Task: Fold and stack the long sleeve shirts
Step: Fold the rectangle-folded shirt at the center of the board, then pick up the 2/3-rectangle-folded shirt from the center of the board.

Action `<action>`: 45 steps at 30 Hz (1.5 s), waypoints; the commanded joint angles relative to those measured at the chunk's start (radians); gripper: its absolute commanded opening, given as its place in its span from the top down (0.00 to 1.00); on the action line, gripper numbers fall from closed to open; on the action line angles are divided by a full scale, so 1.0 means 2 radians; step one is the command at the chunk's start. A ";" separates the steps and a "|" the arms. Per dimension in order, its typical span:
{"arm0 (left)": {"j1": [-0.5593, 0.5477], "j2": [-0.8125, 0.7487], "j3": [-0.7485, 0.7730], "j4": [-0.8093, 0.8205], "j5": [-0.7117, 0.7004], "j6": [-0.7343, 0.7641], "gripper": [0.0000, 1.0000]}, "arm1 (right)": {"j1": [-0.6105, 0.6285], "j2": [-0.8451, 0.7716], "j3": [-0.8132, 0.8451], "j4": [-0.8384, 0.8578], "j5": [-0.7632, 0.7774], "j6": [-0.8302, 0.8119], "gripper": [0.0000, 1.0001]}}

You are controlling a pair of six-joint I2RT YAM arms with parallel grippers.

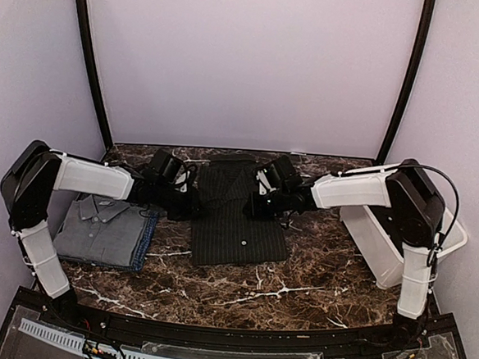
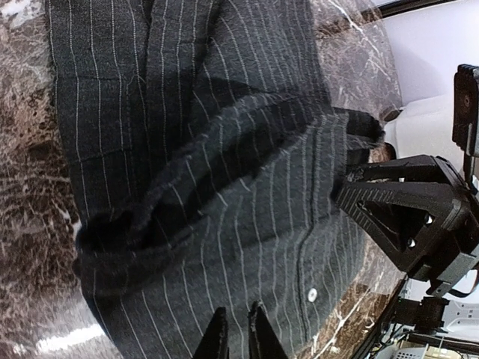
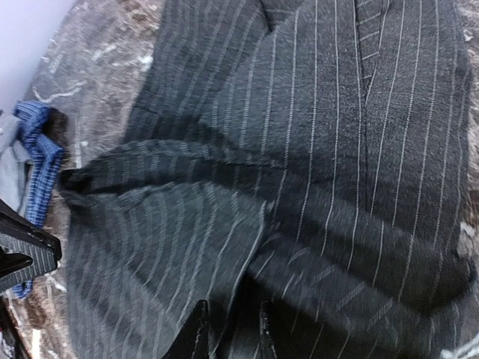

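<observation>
A charcoal-black pinstripe shirt (image 1: 238, 216) lies flat in the middle of the table, collar toward the back. My left gripper (image 1: 191, 202) is at its left edge and my right gripper (image 1: 253, 202) is over its upper right part. In the left wrist view the fingers (image 2: 217, 338) stand close together, over the pinstripe cloth (image 2: 247, 224). In the right wrist view the gripper (image 3: 230, 330) is part open over a raised fold of the same shirt (image 3: 224, 217). A ridge of cloth runs between the two grippers. A folded grey shirt (image 1: 96, 225) lies on a blue one (image 1: 146, 240) at the left.
A white plastic tub (image 1: 381, 239) stands tilted at the right edge of the table, beside the right arm. The dark marble tabletop (image 1: 240, 290) runs in front of the shirts. Purple walls close in the back and sides.
</observation>
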 commanded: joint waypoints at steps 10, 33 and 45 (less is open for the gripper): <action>0.043 0.177 0.180 -0.064 -0.024 0.059 0.92 | -0.055 0.092 0.095 -0.054 -0.014 0.018 0.69; 0.048 0.154 0.254 -0.144 -0.021 0.103 0.81 | -0.074 -0.013 -0.082 0.002 -0.019 0.042 0.55; 0.029 0.021 0.115 -0.125 -0.014 0.084 0.78 | -0.017 -0.050 0.008 -0.098 0.117 0.016 0.51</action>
